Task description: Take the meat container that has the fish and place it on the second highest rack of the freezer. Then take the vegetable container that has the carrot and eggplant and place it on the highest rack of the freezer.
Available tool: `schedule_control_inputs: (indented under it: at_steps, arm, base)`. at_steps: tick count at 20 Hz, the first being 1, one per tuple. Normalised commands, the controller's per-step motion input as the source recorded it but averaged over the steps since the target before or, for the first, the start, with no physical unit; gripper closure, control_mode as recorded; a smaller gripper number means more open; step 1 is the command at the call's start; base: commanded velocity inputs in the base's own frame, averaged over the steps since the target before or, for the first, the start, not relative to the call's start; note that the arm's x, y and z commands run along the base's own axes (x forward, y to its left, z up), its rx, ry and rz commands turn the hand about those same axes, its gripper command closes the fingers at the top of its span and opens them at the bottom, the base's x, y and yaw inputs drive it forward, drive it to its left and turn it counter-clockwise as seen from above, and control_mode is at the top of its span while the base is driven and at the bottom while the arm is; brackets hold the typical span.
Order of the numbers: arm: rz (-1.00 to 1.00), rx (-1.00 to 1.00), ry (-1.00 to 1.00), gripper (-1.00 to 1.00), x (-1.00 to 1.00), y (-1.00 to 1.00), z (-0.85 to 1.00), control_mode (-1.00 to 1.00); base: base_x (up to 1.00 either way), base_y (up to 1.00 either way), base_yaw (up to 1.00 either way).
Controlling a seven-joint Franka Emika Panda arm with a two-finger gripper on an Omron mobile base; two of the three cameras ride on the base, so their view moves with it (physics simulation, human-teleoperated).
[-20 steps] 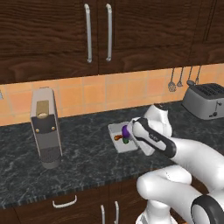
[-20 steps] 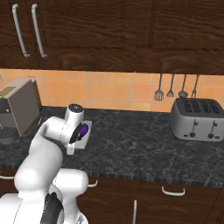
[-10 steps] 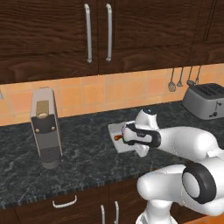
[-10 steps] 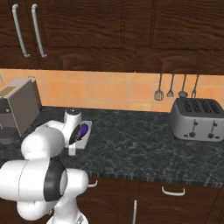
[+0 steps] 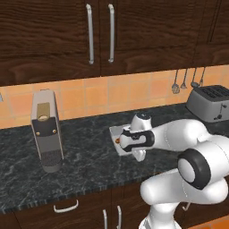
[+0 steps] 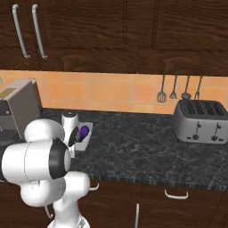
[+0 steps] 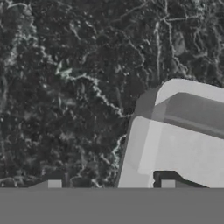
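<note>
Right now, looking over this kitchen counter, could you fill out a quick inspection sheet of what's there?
Surface: dark speckled stone counter.
Job's things: shallow white container lies flat on the counter; a purple eggplant sits in it, an orange bit at its left edge. Fish container: nothing seen.
Clutter: tall grey coffee machine at the left, silver four-slot toaster at the right, both apart from the container.
Gripper: two-finger gripper hovers low over the container's edge, one fingertip over its rim, the other over bare counter; open.
Cables: nothing seen.
Surroundings: dark wooden cupboards, orange tiled wall, hanging metal utensils.
</note>
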Motion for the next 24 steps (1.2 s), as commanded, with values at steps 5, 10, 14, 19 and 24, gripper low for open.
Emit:
schedule_control_inputs:
  at_steps: [5,10,14,19,24]
  arm:
    - [-0.04,0.00,0.04,1.00,-0.12,0.00,-0.15,-1.00]
    - [-0.15,0.00,0.00,1.00,-0.60,0.00,0.00,-1.00]
    - [-0.11,0.00,-0.05,1.00,-0.74,0.00,0.64,-1.00]
    - [0.00,0.00,-0.17,1.00,-0.77,0.00,1.00,-1.00]
    - [0.00,0.00,-0.14,1.00,-0.87,0.00,1.00,-1.00]
  base:
    - [0.00,0.00,0.00]
    - [0.00,0.00,0.00]
    - [0.00,0.00,0.00]
    - [0.00,0.00,0.00]
    - [0.00,0.00,0.00]
